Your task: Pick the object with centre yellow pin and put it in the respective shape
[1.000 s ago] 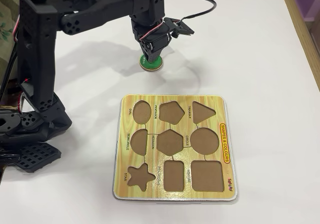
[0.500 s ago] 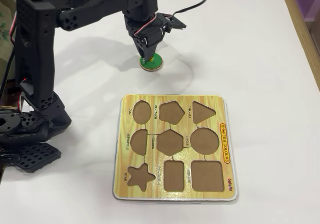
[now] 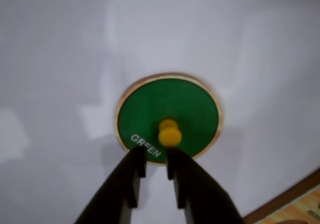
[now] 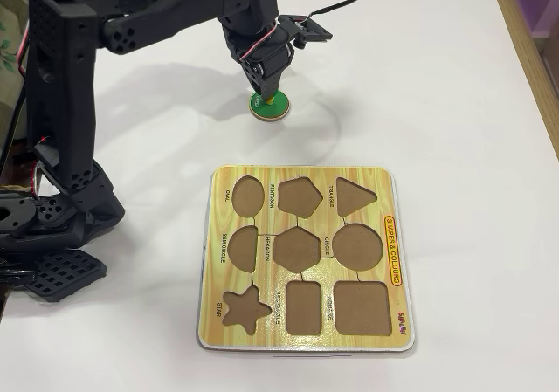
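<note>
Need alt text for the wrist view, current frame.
A green disc with a yellow knob and the word GREEN lies on a white table. The black gripper enters from below, fingertips at the disc's near edge, left of the knob.

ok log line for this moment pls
phase: reaching | hand: nearly closed, nothing held, tips left of yellow knob | green disc: flat on table | circle cut-out: empty
</note>
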`<move>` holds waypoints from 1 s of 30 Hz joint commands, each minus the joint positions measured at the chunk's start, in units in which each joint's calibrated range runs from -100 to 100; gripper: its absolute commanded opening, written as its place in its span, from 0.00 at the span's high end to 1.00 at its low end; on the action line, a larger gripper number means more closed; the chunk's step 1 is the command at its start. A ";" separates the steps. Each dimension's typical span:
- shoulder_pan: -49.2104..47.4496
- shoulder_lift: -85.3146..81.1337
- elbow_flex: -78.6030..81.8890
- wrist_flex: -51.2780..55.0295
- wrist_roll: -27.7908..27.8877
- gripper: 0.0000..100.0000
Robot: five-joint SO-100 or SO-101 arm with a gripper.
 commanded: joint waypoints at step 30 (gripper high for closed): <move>0.90 -6.87 7.64 -5.17 0.20 0.89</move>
